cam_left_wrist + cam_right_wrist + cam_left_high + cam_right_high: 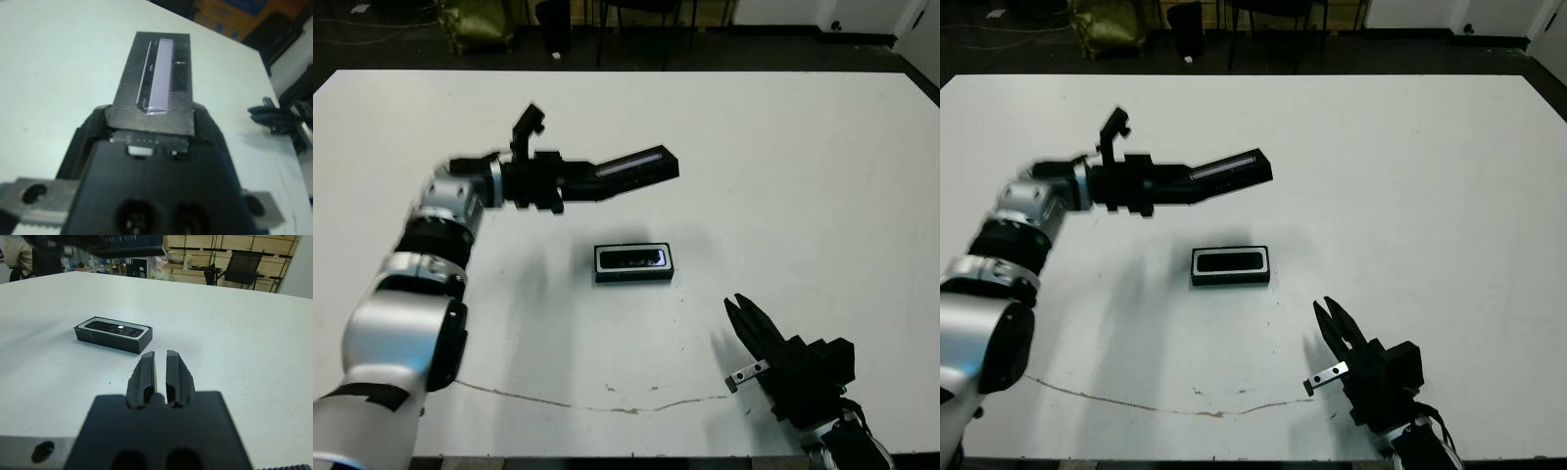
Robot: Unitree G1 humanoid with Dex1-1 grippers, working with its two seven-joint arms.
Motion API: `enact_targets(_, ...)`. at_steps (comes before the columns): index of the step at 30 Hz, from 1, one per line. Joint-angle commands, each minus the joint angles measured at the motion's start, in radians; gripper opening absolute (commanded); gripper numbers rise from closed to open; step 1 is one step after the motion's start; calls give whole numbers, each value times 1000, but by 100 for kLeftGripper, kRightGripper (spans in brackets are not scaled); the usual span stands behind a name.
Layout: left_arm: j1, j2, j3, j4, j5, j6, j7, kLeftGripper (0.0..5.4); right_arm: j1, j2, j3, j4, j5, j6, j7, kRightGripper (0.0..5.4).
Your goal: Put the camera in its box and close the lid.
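Lid held aloft, camera seated in box
Left pincer [582,181] grips lid [636,166] above bench [803,176]; camera [634,259] lies in box [634,277]; right pincer [1334,318] closed, empty

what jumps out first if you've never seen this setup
The left gripper holds the black lid with its glossy grey strip in the air, above and beyond the box. The box sits mid-table with the camera already inside. The right gripper waits nearer, empty, jaws nearly closed.

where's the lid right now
The lid is off the table, held in the left gripper on the robot's left half, above and beyond the box, where the camera already lies.
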Motion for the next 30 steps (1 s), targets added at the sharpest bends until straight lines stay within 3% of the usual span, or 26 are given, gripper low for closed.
enact_targets(1, 35, 45, -89, -142, 41, 44, -16, 224, 49, -8, 1, 0, -6, 21, -15, 0)
enact_targets(12, 115, 130, -283, -487, 141, 75, 38, 224, 55, -7, 11, 6, -12, 2, -24, 0)
enact_targets(19, 141, 112, -333, -597, 187, 206, 173, 224, 50, -5, 10, 20, -16, -10, -27, 0)
enact_targets(26, 142, 100, -373, -660, 179, 386, 231, 224, 38, -3, 10, 62, 0, -64, -17, 0)
enact_targets(30, 142, 97, -389, -656, 168, 400, 236, 224, 41, -3, 13, 49, -3, -56, -21, 0)
